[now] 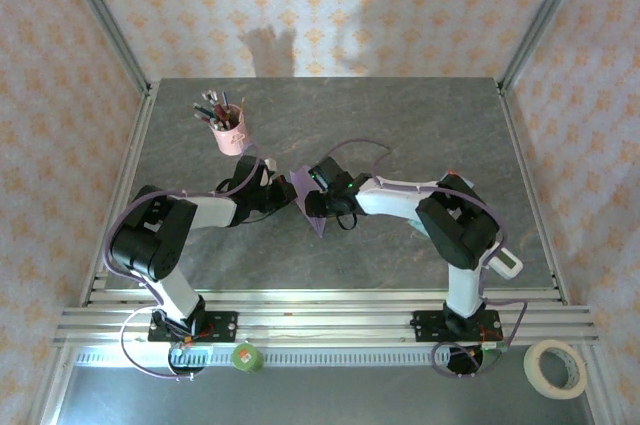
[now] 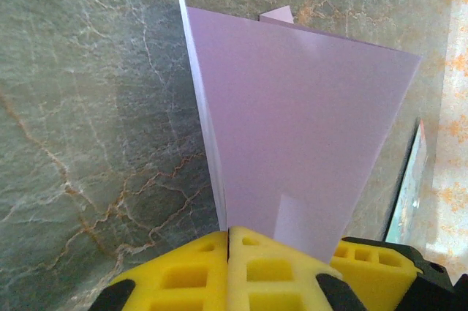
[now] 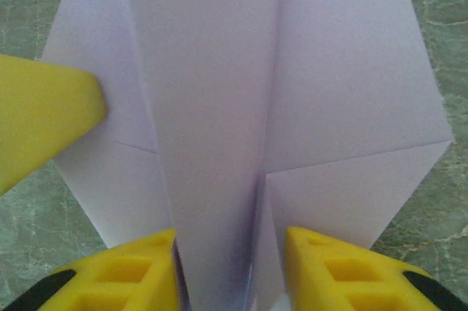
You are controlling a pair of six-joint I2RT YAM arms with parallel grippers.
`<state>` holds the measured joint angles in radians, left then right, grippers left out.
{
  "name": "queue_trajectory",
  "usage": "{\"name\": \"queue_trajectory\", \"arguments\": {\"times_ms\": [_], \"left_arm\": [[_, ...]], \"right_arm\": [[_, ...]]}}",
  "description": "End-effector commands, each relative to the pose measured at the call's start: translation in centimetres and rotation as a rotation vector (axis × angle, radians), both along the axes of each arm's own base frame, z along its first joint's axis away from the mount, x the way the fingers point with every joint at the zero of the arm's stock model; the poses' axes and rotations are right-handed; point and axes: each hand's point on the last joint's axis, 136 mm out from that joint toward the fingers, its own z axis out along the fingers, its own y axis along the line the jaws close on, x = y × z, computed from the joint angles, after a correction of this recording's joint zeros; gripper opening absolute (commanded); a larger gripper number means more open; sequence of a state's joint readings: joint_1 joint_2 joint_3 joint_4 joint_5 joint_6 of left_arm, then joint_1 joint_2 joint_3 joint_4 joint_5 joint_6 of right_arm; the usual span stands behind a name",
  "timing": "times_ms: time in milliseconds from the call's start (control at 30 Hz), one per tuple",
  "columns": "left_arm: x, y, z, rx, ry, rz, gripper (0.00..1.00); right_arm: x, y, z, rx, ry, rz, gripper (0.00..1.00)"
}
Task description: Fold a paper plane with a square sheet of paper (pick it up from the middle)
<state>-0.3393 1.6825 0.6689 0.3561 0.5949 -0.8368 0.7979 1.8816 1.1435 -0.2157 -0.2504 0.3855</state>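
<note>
The pale lilac sheet of paper is folded, with a centre crease and two angled flaps, and is held up above the table's middle between both arms. My left gripper is shut on one edge of it, and the paper rises upright from its yellow pads. My right gripper faces it from the other side. Its yellow fingers stand apart on either side of the paper's centre fold. The left gripper's fingertip shows at the paper's left edge.
A pink pen cup with several pens stands at the back left of the grey marble table. A tape roll and a small green object lie in front of the near rail. Patterned walls close in the sides.
</note>
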Motion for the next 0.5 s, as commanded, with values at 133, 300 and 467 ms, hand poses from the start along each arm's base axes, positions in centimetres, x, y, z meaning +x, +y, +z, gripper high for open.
{"name": "queue_trajectory", "arguments": {"times_ms": [133, 300, 467], "left_arm": [[0.6, -0.1, 0.2, 0.000, -0.018, -0.009, 0.00], [0.6, 0.0, 0.3, 0.004, -0.019, -0.005, 0.02], [0.8, 0.5, 0.6, 0.033, -0.028, 0.011, 0.11]], "right_arm": [[0.2, -0.1, -0.7, -0.046, 0.012, -0.038, 0.32], [0.4, -0.5, -0.7, -0.078, -0.001, -0.059, 0.30], [1.1, -1.1, 0.0, -0.096, -0.032, -0.096, 0.20]]}}
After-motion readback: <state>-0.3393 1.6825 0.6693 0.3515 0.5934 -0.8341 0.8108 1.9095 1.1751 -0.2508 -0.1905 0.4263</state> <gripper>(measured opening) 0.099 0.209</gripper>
